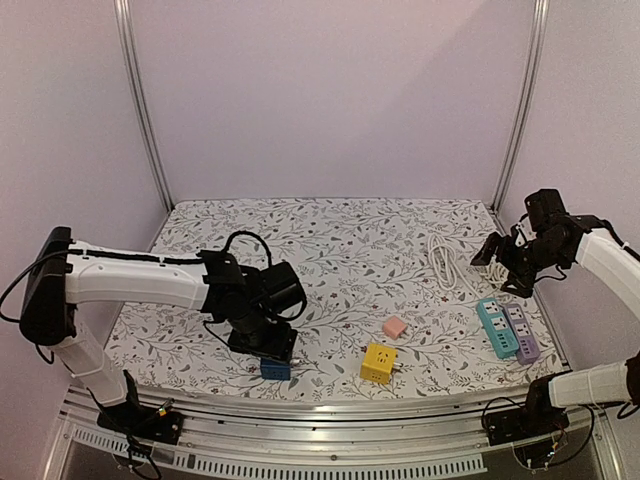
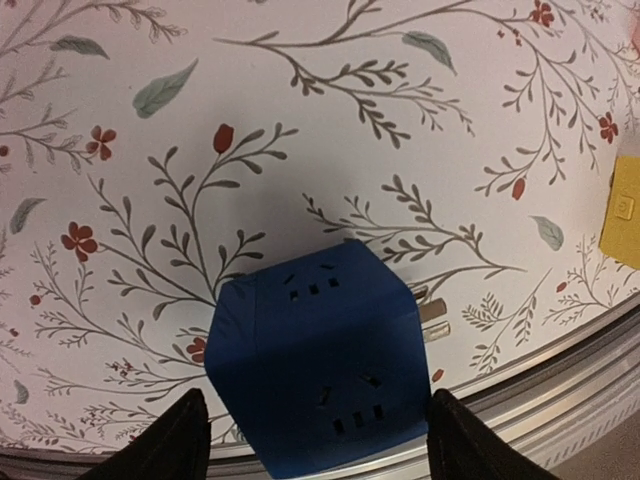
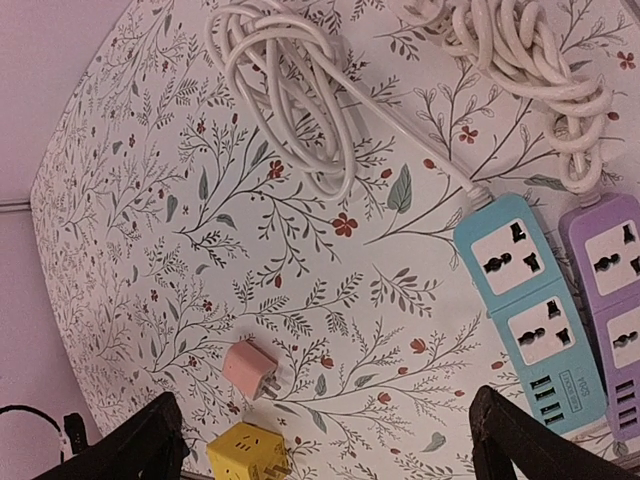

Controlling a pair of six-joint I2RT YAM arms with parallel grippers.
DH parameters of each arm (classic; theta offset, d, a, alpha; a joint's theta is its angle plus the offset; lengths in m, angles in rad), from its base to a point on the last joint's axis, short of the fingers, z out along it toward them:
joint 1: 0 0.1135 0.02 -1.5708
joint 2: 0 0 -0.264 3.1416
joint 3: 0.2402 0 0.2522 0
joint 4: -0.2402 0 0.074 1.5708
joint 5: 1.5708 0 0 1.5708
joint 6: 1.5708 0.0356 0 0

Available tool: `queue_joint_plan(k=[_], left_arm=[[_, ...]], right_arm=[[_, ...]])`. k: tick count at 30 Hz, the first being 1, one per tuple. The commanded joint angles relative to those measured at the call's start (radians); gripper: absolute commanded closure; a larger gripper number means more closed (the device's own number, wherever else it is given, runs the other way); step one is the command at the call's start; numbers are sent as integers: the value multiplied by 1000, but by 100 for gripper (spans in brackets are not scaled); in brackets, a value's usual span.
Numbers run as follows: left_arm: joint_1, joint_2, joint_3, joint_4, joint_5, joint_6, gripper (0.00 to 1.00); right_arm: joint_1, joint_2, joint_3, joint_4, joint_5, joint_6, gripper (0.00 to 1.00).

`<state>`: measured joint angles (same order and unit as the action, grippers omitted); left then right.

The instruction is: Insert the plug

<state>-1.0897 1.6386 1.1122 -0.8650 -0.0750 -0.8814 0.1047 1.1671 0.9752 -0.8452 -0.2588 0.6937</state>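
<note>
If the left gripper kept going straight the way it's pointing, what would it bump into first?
The blue cube. It sits right between the fingers of the left gripper, straight ahead, so the gripper would most likely press onto the cube before reaching anything else.

The overhead cam sits above and behind my two arm bases, looking down and forward over the whole floral worktop (image 1: pixel 330 250). My left wrist cam is way closer. It stares almost straight down at the blue cube (image 2: pixel 315 365) by the front edge, with the fingertips (image 2: pixel 175 440) of my left hand (image 2: pixel 318 445) poking in at the bottom. The right wrist cam hangs higher, angled across the worktop from the right side. The yellow cube (image 3: pixel 245 452) shows in all three views, though the left wrist cam only catches a sliver of it.
</note>
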Motion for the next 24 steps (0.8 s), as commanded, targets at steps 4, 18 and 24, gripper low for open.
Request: queue_joint_plan(k=[4,18,24], left_arm=[[-13,31,4,-41,2,-20,15],[-16,-1,65,-74,-37,-42,3],[-16,-9,87,-93,-60,-21,1]], right_arm=[[7,-8,2,0,-18,-8,1],[7,14,-32,-16,94,-9,1],[7,118,-32,-54,227,-33,1]])
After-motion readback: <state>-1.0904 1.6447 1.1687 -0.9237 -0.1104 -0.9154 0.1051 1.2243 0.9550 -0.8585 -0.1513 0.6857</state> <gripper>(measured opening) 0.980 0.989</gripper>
